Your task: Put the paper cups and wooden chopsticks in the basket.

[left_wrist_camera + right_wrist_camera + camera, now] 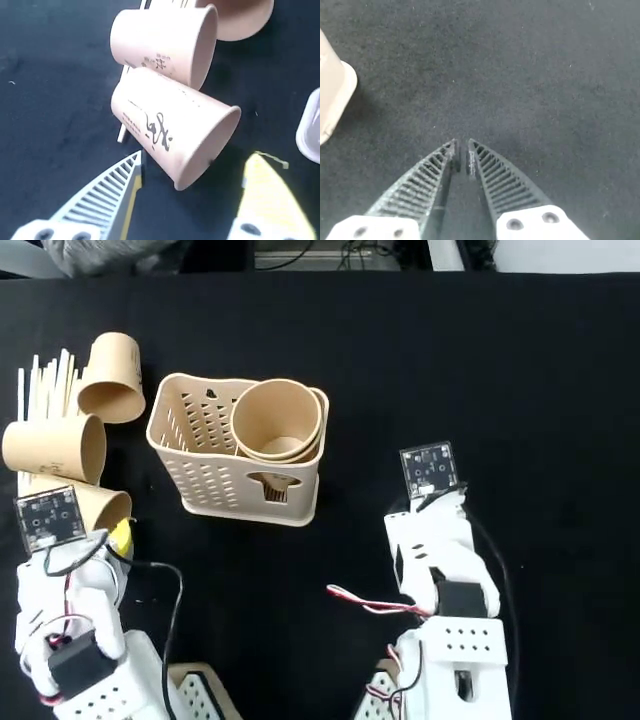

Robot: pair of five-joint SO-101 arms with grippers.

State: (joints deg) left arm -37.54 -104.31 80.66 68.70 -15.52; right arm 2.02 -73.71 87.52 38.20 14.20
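Paper cups (pixel 55 448) are in two places. A stack (pixel 278 418) stands inside the basket (pixel 200 475), which sits toward 10 o'clock from the middle of the table (pixel 520 390). Three more cups lie on their sides at 9 o'clock, left of the basket. The wooden chopsticks (pixel 45 390) lie in a loose bundle at the far 9 to 10 o'clock edge, partly under these cups.

I judge the step in hand to be the grasp of the nearest cup (pixel 175 125). The left gripper (pixel 196 157) hangs low over it. Its fingers (pixel 117 187) are spread wide and hold nothing, and the mouth end of the cup lies between them.

To do this well, the fingers should close softly on the wall near the rim, because paper crushes easily and a lying cup can roll away. The neighbouring cup (pixel 165 42) is just beside it, so the lift should go straight up and not push it.

The left arm stands at 7 o'clock, stretched toward 11 o'clock with the wrist bent down. The right arm rests at 5 o'clock. The right gripper (pixel 462 150) points down at bare table, its fingers almost pressed together around nothing.
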